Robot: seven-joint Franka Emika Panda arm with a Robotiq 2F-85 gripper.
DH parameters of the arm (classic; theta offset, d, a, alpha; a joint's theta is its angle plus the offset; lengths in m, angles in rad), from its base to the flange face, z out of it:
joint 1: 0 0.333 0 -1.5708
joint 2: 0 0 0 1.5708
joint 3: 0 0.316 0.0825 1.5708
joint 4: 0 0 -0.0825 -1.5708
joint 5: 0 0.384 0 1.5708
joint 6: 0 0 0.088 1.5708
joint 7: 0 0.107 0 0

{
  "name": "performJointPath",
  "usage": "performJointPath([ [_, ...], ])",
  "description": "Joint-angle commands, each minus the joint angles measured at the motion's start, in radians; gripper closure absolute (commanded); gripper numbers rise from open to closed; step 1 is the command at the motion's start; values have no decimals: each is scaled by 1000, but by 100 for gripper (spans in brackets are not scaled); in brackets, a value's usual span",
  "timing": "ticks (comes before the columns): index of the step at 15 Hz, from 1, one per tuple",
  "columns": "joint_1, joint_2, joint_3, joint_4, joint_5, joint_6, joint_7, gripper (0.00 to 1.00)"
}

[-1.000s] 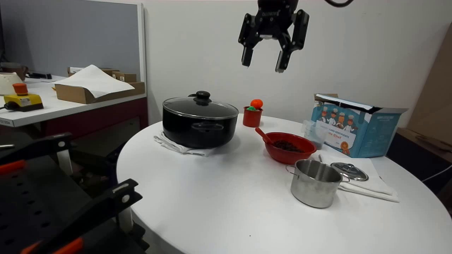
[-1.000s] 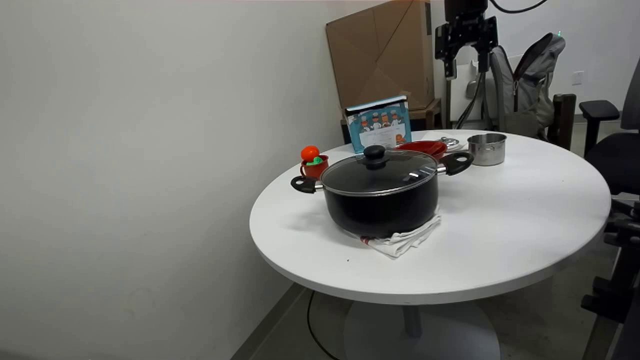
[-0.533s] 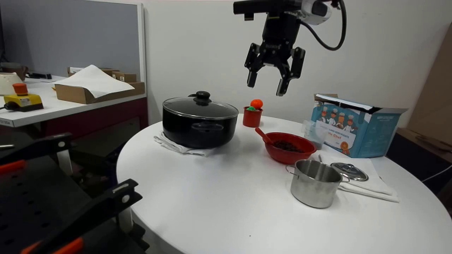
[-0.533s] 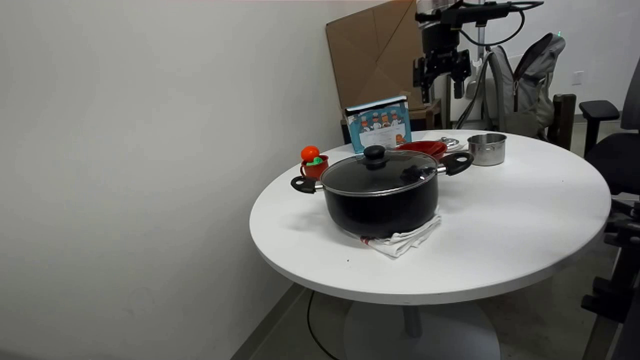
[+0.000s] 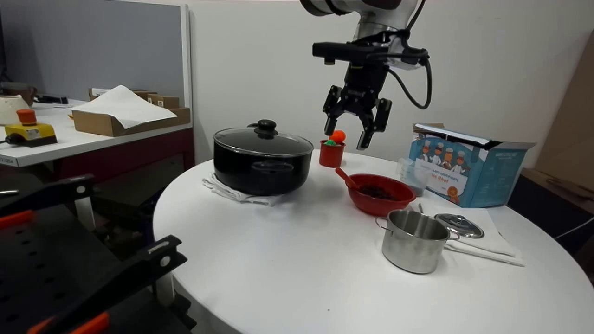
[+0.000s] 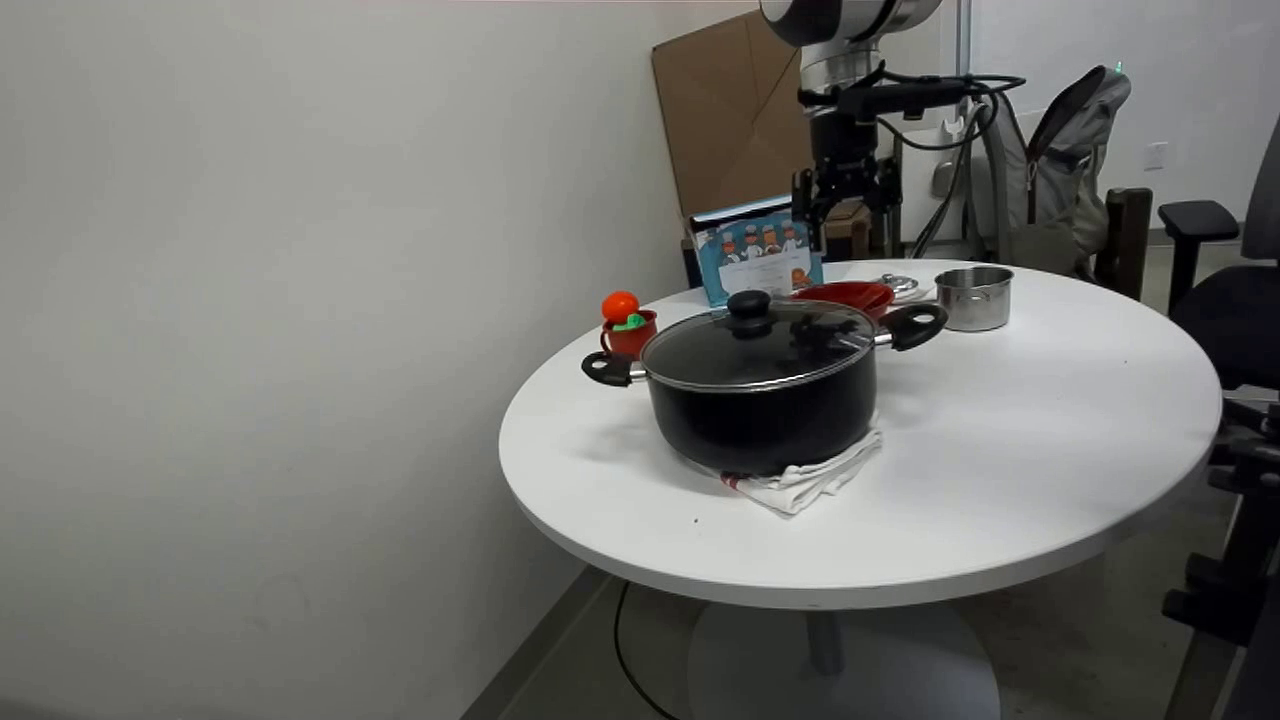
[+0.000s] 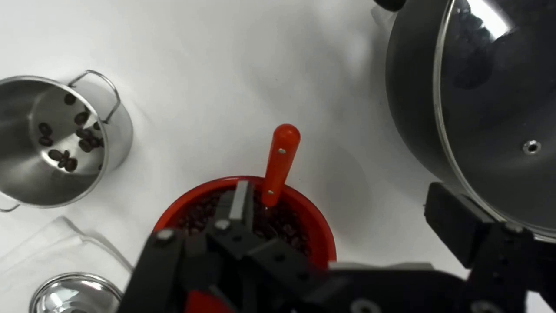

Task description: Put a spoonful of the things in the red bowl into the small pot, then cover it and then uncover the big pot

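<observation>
My gripper (image 5: pixel 347 134) hangs open in the air above the table, with nothing between its fingers. In the wrist view one fingertip (image 7: pixel 241 200) overlaps the red bowl (image 7: pixel 323 238), the other the side of the big pot (image 7: pixel 412 108); the exterior views show it apart from both. Dark beans fill the bowl, and a spoon with a red handle (image 7: pixel 282 161) leans on its rim. Several beans lie in the uncovered steel small pot (image 5: pixel 408 253). Its shiny lid (image 5: pixel 459 226) rests on a white cloth. A glass lid (image 5: pixel 241 140) with a black knob covers the big pot.
A red cup (image 5: pixel 330 156) with an orange ball and something green stands near the wall. Behind the bowl are a clear plastic cup (image 5: pixel 414 175) and a blue box (image 5: pixel 501 181). The big pot sits on a folded cloth (image 6: pixel 815 485), its handles jutting out.
The gripper has come down steadily toward the table, moving leftward in the exterior view where the black pot is in front. Its jaws stay open. Nothing on the table has moved.
</observation>
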Motion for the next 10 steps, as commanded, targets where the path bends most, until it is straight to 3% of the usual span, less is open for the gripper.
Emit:
performJointPath([
  [1, -16, 96, 18, 96, 14, -16, 24, 0],
  [10, -37, 197, 28, 160, 35, -43, 78, 0],
])
